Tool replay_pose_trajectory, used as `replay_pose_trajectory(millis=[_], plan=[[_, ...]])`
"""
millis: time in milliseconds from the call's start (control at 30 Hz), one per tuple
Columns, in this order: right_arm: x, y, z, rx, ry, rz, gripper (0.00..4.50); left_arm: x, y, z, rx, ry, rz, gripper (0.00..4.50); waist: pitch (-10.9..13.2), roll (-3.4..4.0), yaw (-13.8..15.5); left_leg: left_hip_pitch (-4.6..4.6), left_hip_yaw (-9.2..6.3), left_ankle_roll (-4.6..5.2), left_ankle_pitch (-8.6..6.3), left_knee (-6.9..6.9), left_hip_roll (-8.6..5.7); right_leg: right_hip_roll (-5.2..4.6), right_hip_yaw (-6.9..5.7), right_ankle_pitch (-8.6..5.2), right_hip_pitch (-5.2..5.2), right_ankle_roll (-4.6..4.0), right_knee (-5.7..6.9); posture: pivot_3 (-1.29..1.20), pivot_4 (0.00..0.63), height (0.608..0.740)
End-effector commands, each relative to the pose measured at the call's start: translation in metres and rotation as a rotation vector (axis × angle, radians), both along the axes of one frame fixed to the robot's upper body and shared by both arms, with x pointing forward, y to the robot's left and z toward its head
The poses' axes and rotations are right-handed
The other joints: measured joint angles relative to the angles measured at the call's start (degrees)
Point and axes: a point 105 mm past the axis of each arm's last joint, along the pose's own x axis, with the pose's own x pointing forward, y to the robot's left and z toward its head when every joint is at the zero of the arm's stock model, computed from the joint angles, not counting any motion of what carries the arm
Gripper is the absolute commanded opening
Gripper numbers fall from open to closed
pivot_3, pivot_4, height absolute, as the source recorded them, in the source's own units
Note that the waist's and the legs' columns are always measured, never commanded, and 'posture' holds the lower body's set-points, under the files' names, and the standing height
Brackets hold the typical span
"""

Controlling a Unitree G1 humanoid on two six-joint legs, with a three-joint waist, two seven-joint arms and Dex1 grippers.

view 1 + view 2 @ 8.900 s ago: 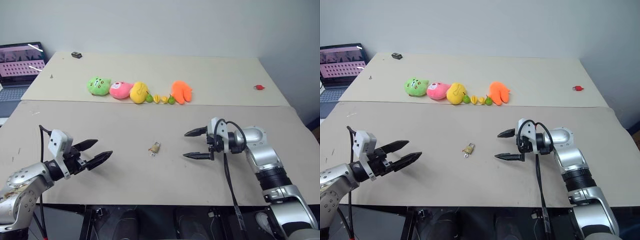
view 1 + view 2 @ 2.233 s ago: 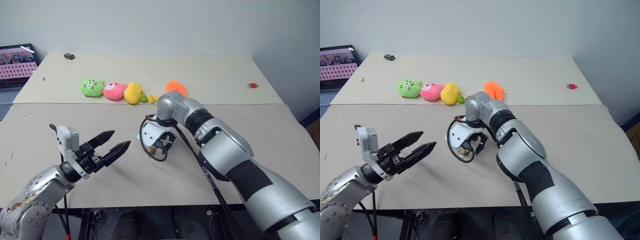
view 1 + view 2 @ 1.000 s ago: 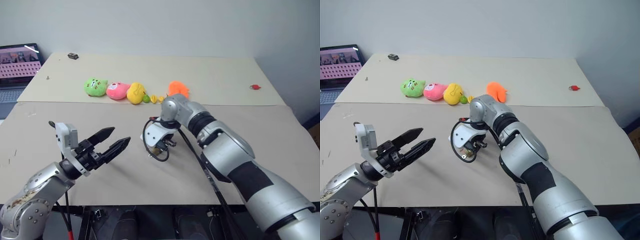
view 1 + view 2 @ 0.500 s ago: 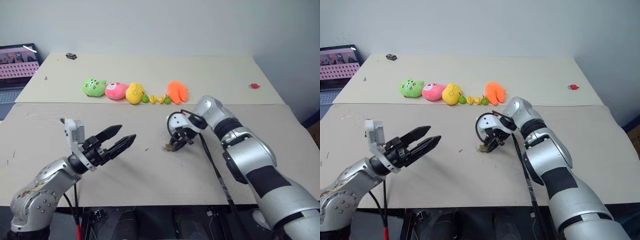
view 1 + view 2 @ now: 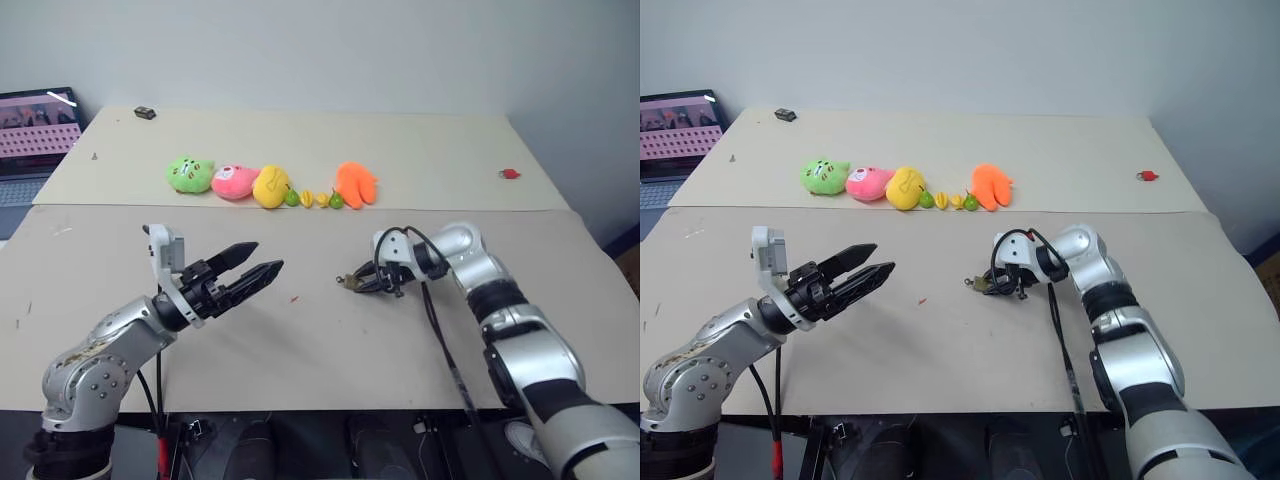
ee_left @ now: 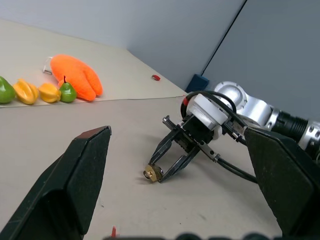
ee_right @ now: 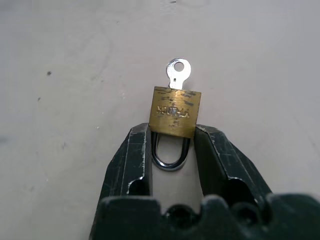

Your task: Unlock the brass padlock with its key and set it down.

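Right wrist view: right tool (image 7: 172, 137) pinches the brass padlock (image 7: 175, 111), key (image 7: 176, 73) protruding; left tool (image 5: 268, 270) spread wide.

Gold-brass padlock (image 7: 175, 111) — silver key (image 7: 176, 71), black fingers (image 7: 131, 160)

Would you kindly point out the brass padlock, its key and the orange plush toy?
brass padlock (image 7: 175, 116): right wrist view, on the face of the brass body, between the right gripper's fingertips.
key (image 7: 176, 71): right wrist view, on the silver bow sticking out of the body.
orange plush toy (image 6: 76, 74): left wrist view, on its middle.
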Motion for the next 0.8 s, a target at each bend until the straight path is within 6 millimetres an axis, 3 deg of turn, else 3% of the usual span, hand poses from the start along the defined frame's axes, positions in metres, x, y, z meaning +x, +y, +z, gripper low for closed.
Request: replay_pose_trajectory(millis=[33, 367, 533, 800], plan=[[-0.011, 0.011, -0.011, 0.057, 0.040, -0.016, 0.88, 0.000, -0.004, 0.008, 0.001, -0.037, -0.028, 4.50, 0.00, 0.00, -0.12, 0.02, 0.00, 0.00, 0.00, -0.03, 0.00, 0.01, 0.00, 0.00, 0.00, 0.00, 0.00, 0.00, 0.150, 0.717], [-0.011, 0.012, -0.023, 0.135, 0.070, -0.142, 0.88, 0.005, -0.011, 0.013, 0.009, -0.048, -0.060, 4.50, -0.06, -0.08, -0.28, 0.17, 0.01, 0.00, 0.00, -0.07, 0.03, 0.08, 0.04, -0.17, 0.07, 0.29, 0.01, 0.00, 0.150, 0.717], [-0.013, 0.016, -0.027, 0.265, 0.214, -0.193, 0.88, 0.007, -0.017, 0.014, 0.000, -0.049, -0.088, 4.50, -0.08, -0.10, -0.68, 0.22, 0.00, 0.00, 0.00, -0.08, 0.03, 0.10, 0.09, -0.18, 0.12, 0.30, 0.01, 0.00, 0.150, 0.717], [-0.016, 0.017, -0.050, 0.298, 0.257, -0.263, 0.88, 0.010, -0.029, 0.016, 0.008, -0.048, -0.150, 4.50, -0.13, -0.17, -1.17, 0.21, 0.00, 0.00, 0.00, -0.10, 0.03, 0.10, 0.08, -0.18, 0.11, 0.31, 0.01, 0.00, 0.150, 0.717]])
